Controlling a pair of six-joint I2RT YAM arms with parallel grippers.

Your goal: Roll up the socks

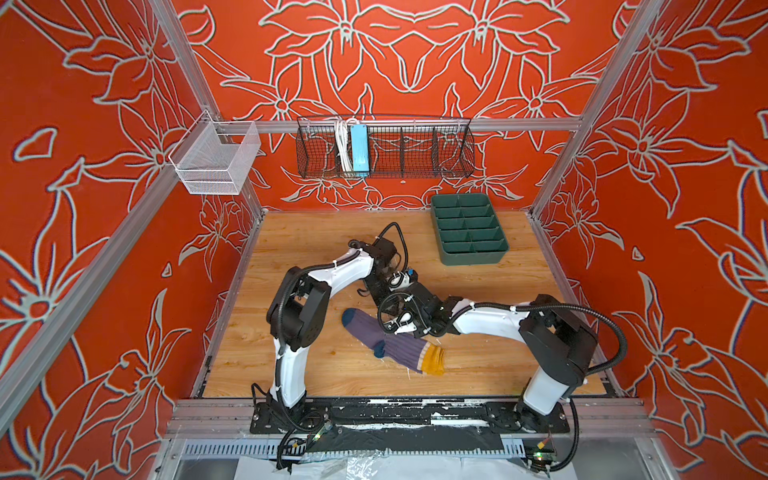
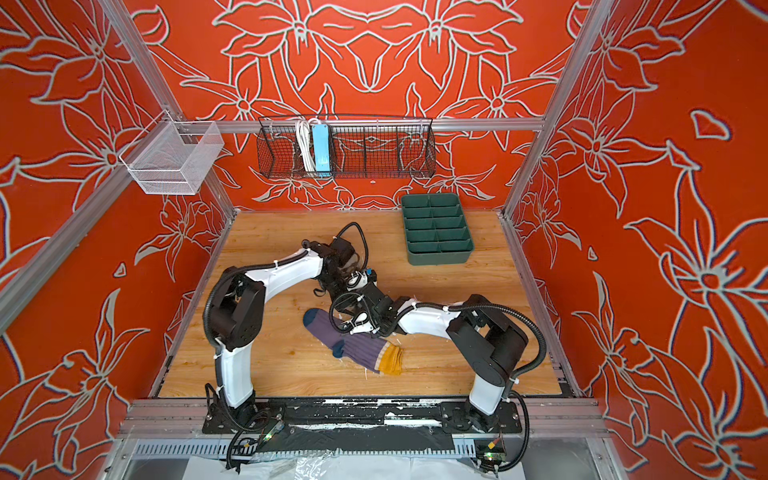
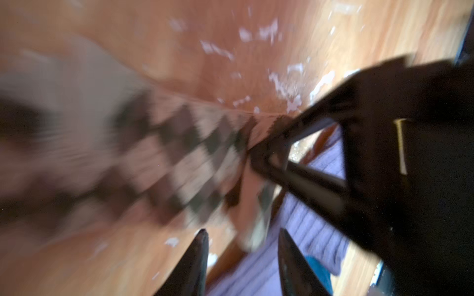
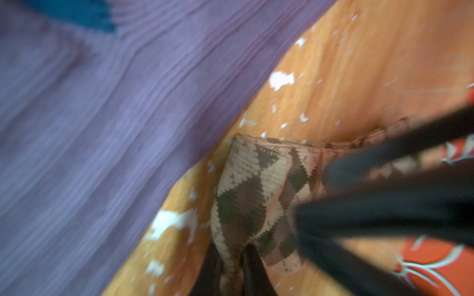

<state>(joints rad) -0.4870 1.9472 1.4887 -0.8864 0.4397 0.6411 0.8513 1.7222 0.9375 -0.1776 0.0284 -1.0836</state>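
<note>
The right gripper [image 4: 230, 267] is clamped on the argyle sock [image 4: 246, 200] (blurred). The left gripper [image 3: 243, 261], jaws apart, hangs near the purple sock [image 1: 399, 345].

purple sock [image 1: 399, 347]: ribbed knit cloth, matt. argyle sock [image 4: 243, 194]: fine flat knit cloth, matt. table [image 1: 332, 374]: wood-grain surface, slight sheen, white scuffed patches. green tray [image 1: 473, 257]: smooth matt plastic. wire basket [image 1: 415, 164]: black metal mesh.
</note>
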